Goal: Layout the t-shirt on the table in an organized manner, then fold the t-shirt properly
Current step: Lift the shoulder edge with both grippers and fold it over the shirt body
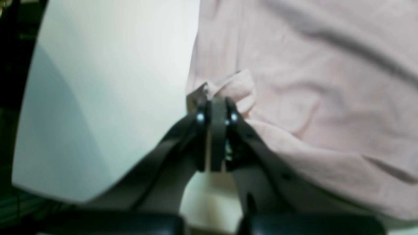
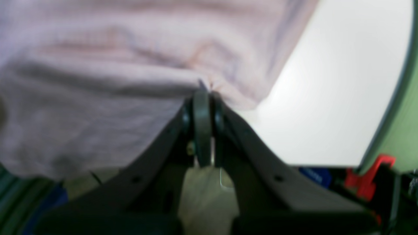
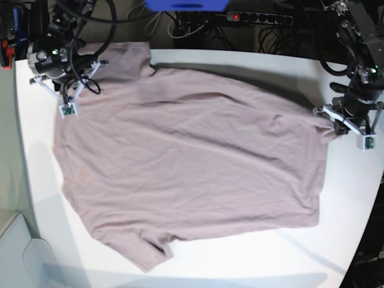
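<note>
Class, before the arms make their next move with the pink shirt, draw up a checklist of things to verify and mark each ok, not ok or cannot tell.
1. Left gripper shut on the t-shirt edge: ok.
2. Right gripper shut on the shirt's edge: ok.
3. Shirt spread wide across the table: ok.
4. Shirt free of wrinkles: not ok, creases remain.
5. Near sleeve lying flat: not ok, bunched.
6. Collar position: cannot tell.

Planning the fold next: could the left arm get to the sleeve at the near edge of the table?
Probably yes, once it lets go. The left end effector is shut on the t-shirt; open table leads to that sleeve.
</note>
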Robot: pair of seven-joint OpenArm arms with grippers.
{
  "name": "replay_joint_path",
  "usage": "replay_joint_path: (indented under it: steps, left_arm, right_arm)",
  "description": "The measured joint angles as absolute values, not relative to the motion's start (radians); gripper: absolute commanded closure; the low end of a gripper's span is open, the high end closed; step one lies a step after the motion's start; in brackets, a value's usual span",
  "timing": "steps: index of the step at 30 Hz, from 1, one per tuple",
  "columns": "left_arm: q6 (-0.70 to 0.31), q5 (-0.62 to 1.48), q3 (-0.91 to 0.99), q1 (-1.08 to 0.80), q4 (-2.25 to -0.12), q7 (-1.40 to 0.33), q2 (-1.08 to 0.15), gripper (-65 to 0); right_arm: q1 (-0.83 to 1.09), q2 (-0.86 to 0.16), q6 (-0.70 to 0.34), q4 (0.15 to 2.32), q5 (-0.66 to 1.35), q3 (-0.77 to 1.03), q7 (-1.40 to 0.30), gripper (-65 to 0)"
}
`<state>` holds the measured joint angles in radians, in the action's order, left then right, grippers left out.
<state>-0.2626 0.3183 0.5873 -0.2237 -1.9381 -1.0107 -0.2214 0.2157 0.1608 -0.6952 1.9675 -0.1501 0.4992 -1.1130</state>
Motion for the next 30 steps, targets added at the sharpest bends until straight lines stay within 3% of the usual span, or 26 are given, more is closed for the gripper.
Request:
replay_joint_path:
  steps: [21, 30]
  left_arm:
    - [-0.262, 0.316, 0.592, -0.134, -1.822, -1.010, -0.219, 0.0]
    - [-0.262, 0.321, 0.662, -0.073, -1.785, -1.013, -0.219, 0.0]
  right_arm:
    - [-0.019, 0.125, -0.695, 1.956, -0.151, 0.498, -1.114, 0.0]
    - [-0.096, 0.096, -0.695, 1.854, -0.152, 0.497, -1.106, 0.0]
